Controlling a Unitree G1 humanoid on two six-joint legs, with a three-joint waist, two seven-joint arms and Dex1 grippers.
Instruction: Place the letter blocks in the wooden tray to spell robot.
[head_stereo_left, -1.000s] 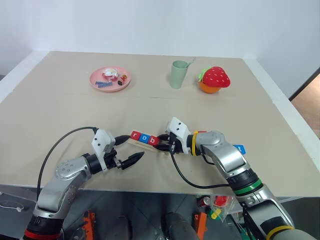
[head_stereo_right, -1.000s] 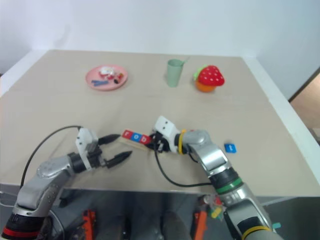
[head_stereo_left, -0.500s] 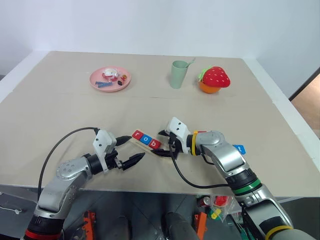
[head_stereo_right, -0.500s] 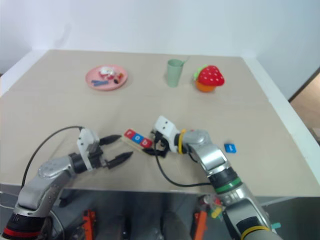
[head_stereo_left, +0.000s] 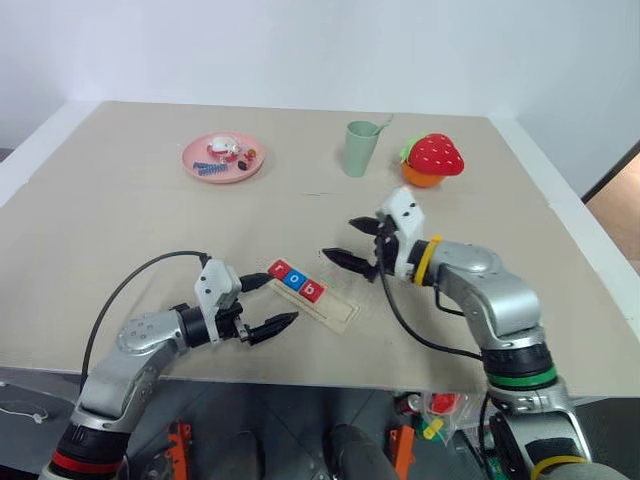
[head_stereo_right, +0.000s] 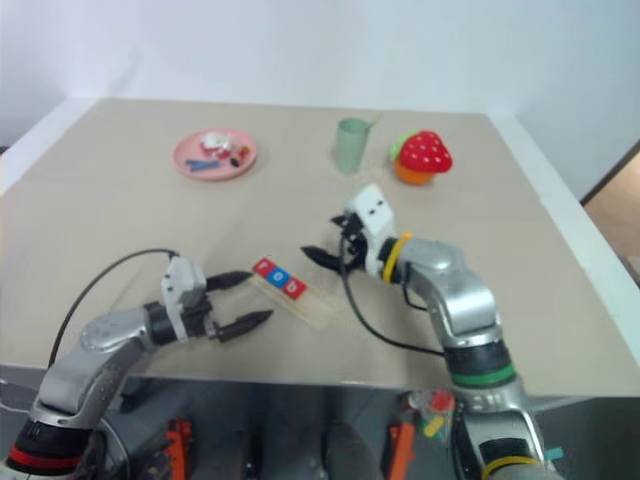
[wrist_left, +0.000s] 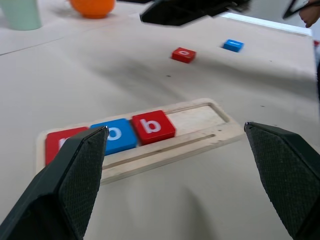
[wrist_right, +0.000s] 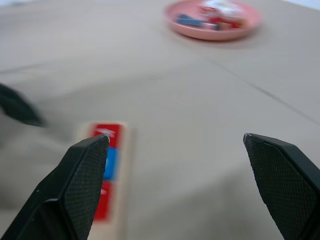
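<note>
1. Down at lower left of the left eye view, the left gripper (head_stereo_left: 264, 304) hovers spread wide and empty, its fingertips just left of the wooden tray (head_stereo_left: 338, 314).
2. Centre frame, the tray holds three letter blocks (head_stereo_left: 297, 280), red, blue, red, filling its left part.
3. Right of centre, the right gripper (head_stereo_left: 357, 241) gapes wide, holding nothing, above and right of the tray.
4. Two loose tiles (wrist_left: 183, 54) lie beyond the tray in the left wrist view.

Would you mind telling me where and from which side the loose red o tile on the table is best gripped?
Grip the red o tile across two opposite side edges, coming from above. It lies flat on the table with bare space around it, so probably only its thin edges offer purchase.
</note>
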